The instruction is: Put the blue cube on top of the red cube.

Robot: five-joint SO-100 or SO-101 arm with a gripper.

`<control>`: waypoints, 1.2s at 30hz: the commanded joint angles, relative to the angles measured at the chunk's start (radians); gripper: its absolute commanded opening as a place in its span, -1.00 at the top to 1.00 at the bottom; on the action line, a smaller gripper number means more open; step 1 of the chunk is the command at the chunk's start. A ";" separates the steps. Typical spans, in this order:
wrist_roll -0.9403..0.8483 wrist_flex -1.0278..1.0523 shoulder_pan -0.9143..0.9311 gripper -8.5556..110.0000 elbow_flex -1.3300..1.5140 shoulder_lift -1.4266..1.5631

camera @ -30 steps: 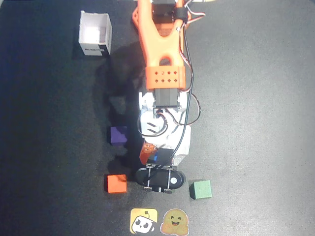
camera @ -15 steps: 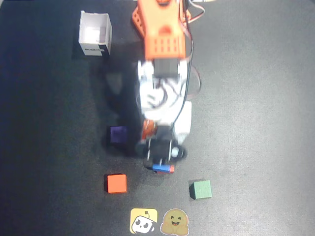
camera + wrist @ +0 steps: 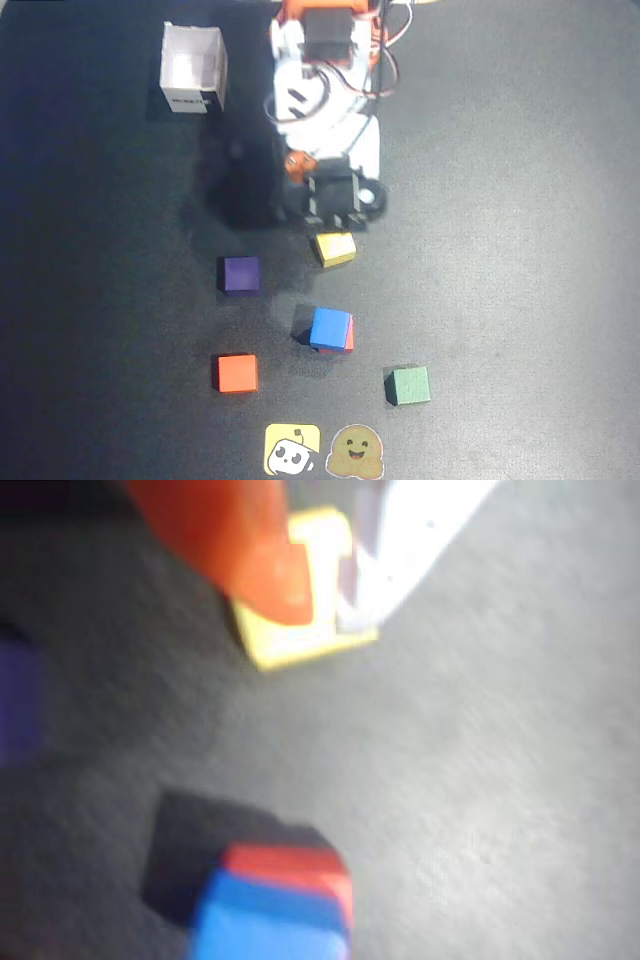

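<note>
Overhead view: the blue cube (image 3: 329, 326) sits on the red cube (image 3: 349, 337), below the hand (image 3: 333, 228), apart from it. The white box's (image 3: 193, 68) label is unreadable. Wrist view: the hand (image 3: 325, 605) straddles a yellow cube (image 3: 300, 640), fingers spread, holding nothing; the stack lies nearer the camera.

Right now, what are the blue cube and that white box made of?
The blue cube looks like painted wood or foam: flat, matte faces with no shine, so I can't say which. The white box looks like thin cardboard or paper: open top, thin folded walls, a printed label on the front.
</note>
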 commanded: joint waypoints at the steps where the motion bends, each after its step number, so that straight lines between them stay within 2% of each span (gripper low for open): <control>1: -0.017 0.008 0.008 0.86 0.040 0.092; 8: 0.012 0.051 0.006 0.86 0.192 0.310; 15: 0.028 0.183 -0.008 0.86 0.337 0.618; 36: -0.060 0.339 -0.015 0.86 0.345 0.618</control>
